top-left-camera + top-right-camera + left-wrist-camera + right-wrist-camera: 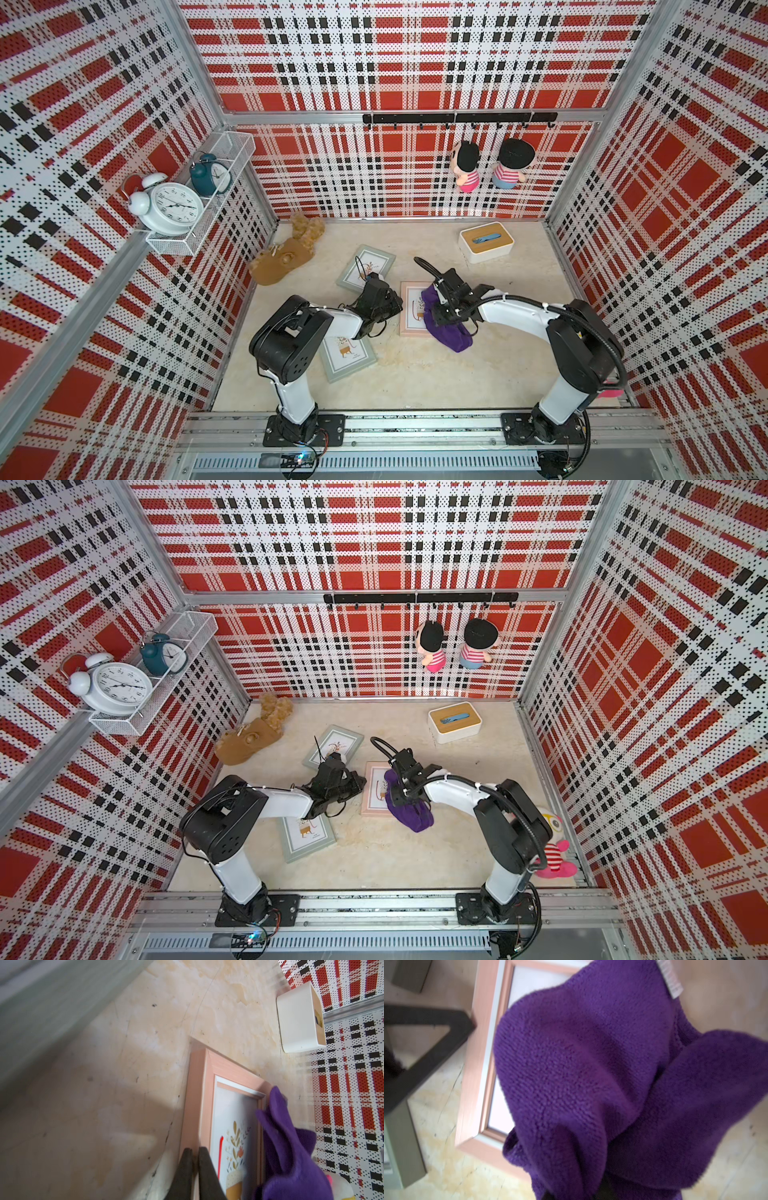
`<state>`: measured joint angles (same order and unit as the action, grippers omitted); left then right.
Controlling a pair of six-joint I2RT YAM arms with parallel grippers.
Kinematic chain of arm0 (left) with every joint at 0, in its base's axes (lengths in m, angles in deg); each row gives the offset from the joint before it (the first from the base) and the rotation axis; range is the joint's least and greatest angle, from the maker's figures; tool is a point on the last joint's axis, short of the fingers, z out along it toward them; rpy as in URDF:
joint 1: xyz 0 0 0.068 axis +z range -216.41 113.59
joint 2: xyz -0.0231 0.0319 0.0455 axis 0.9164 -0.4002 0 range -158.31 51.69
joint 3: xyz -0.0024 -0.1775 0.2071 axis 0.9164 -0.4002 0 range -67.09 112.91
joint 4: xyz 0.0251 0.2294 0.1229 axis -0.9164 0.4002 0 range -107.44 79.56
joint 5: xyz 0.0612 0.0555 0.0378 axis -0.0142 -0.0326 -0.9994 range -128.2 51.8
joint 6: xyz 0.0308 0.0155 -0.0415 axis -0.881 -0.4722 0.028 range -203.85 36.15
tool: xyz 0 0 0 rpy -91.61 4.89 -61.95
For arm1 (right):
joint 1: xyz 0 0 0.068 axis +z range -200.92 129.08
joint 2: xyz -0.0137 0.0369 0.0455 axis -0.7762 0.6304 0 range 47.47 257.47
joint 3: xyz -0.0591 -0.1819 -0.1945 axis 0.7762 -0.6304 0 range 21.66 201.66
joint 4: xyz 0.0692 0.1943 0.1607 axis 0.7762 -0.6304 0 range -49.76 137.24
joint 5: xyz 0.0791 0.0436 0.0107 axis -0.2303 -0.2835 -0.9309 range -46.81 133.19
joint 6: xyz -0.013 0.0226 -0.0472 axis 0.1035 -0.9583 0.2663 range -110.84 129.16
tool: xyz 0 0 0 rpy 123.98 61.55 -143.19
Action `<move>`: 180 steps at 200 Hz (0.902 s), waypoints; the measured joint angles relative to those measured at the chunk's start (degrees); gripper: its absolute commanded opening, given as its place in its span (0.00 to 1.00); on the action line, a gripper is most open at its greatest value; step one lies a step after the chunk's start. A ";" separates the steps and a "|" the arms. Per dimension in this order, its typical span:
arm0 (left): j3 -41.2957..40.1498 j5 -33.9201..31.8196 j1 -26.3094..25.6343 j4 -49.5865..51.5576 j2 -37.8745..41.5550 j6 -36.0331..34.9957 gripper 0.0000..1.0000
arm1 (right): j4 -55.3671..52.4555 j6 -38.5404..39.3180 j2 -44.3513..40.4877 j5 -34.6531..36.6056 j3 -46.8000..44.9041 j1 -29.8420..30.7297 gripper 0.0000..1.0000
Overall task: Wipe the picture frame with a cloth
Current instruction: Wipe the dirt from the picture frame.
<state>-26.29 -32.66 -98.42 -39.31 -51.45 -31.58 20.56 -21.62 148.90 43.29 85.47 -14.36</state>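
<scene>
Both top views look steeply down from high over the whole scene, wrist cams sit way closer, both sharing the pink frame (199,1095) and cloth (581,1064).

A pink wooden picture frame (409,309), holding a floral print on white, is laid flat near the middle of the bench (415,374). A deep purple cloth (451,338), soft and nubbly, is bunched into folds over the frame's right part and spills past its near right corner onto the bench. A small white tag (671,982) is seen at one edge.
</scene>
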 measured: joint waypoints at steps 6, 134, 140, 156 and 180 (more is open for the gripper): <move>0.00 0.02 0.00 -0.02 0.00 -0.02 0.11 | 0.00 0.42 1.97 0.26 2.47 -1.27 0.00; 6.84 2.40 0.00 7.76 -2.01 -5.92 0.16 | -0.68 12.50 22.84 -5.01 32.00 -3.39 0.00; 6.88 2.38 0.00 7.85 -2.03 -5.92 0.16 | -0.92 12.68 24.09 -4.96 32.68 -2.89 0.00; 6.91 2.34 0.00 7.96 -2.03 -5.79 0.16 | -1.31 12.98 25.51 -4.35 34.91 -2.27 0.00; 6.80 2.12 0.00 7.89 -1.97 -5.25 0.15 | -0.79 12.92 25.42 -2.27 33.86 -2.14 0.00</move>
<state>-19.49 -30.54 -98.42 -31.42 -53.41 -36.83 19.77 -8.70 174.31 41.02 119.32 -16.50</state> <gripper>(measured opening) 0.156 0.120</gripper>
